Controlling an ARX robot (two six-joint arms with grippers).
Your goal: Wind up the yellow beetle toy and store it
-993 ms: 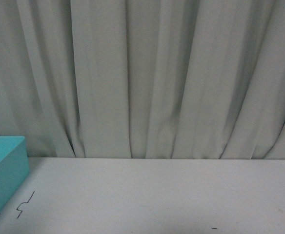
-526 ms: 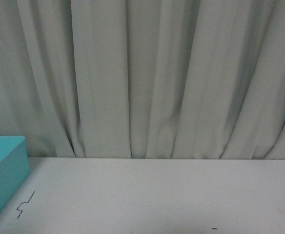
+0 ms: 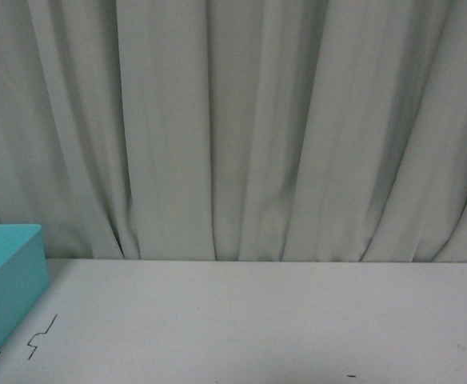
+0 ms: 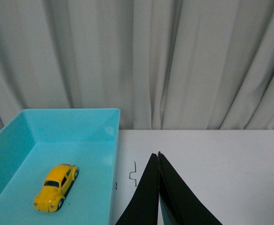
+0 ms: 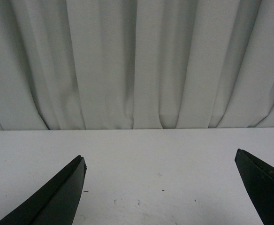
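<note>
In the left wrist view the yellow beetle toy (image 4: 56, 187) rests on its wheels on the floor of a turquoise bin (image 4: 99, 120). My left gripper (image 4: 158, 153) is shut with nothing between its black fingers, and it hovers over the white table beside the bin, apart from the toy. My right gripper (image 5: 160, 157) stands wide open over bare white table, holding nothing. The front view shows only a corner of the bin (image 3: 5, 284); neither arm nor the toy appears there.
A grey pleated curtain (image 3: 257, 128) hangs along the far edge of the white table (image 3: 265, 320). A small black zigzag mark (image 4: 133, 172) is drawn on the table next to the bin's wall.
</note>
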